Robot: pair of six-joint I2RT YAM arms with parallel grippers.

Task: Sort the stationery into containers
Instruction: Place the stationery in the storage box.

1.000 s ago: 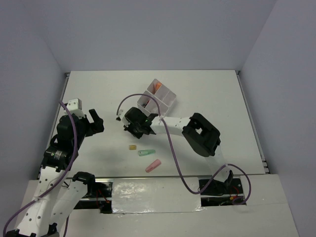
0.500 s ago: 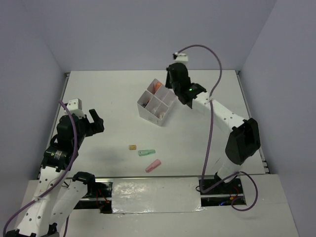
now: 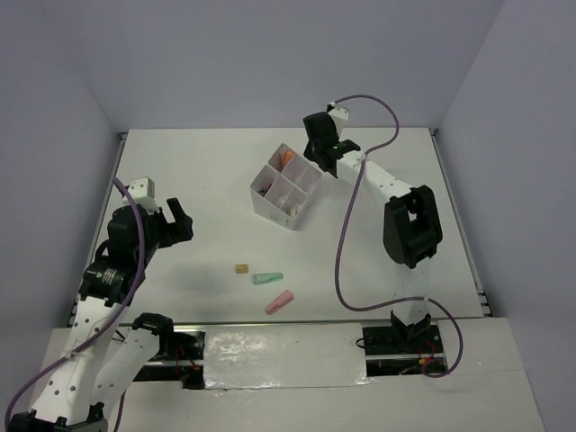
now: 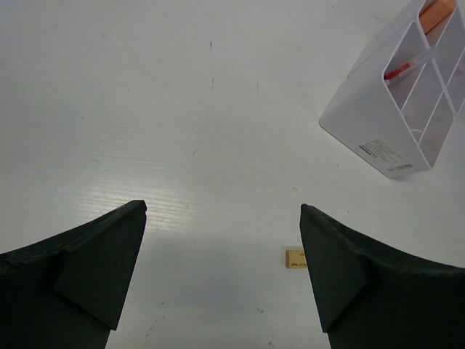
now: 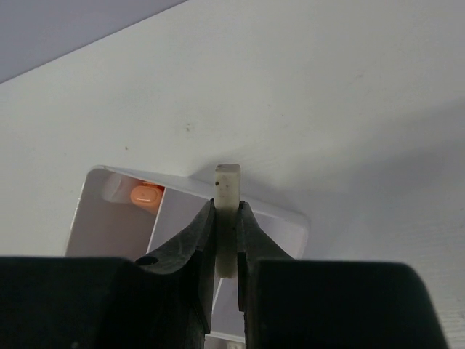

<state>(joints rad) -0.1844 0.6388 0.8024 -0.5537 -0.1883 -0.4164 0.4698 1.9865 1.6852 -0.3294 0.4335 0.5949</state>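
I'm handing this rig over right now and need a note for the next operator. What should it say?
Left claw: open and empty, over bare table, with the tan eraser just ahead.
Right claw: shut on a white eraser, above the far side of the box, not yet released.
Done: an orange marker and a red pen are in the box.
Left: drop the white eraser in. Then sort the tan eraser, green marker and pink marker, which lie on the table between the box and the arms.
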